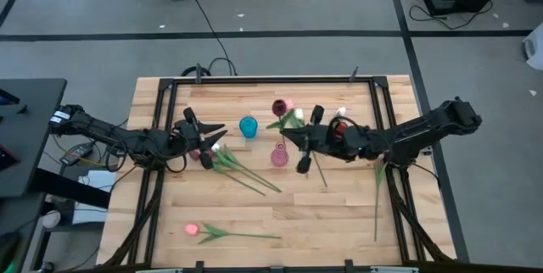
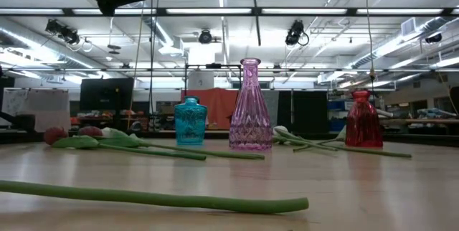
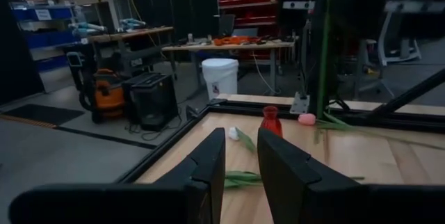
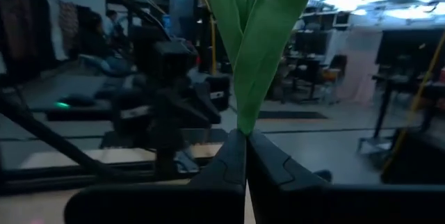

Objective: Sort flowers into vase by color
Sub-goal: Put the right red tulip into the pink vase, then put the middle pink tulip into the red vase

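Note:
Three small vases stand mid-table: teal (image 1: 248, 126), pink (image 1: 280, 156) and red (image 1: 339, 124), the red one partly under my right arm. My right gripper (image 1: 303, 142) is shut on a maroon tulip (image 4: 250, 50) between the pink and red vases. My left gripper (image 1: 212, 142) is open and empty above a small heap of tulips (image 1: 233, 164) lying on the table. A pink head (image 1: 289, 103) lies behind the pink vase. One pink tulip (image 1: 212, 233) lies near the front edge. My right gripper pinches the tulip between its two shut fingers where the long leaves narrow to the stem (image 4: 240, 128). The leaves (image 4: 261, 36) rise past the fingertips. In the left wrist view a green stem (image 3: 324, 43) stands about upright under the arm. Its head does not show.
A long stem (image 1: 377, 198) lies along the table's right side, and another stem (image 1: 321, 171) lies beside the pink vase. A white head (image 1: 341, 112) lies by the red vase. A black frame (image 1: 254, 80) borders the table's far edge.

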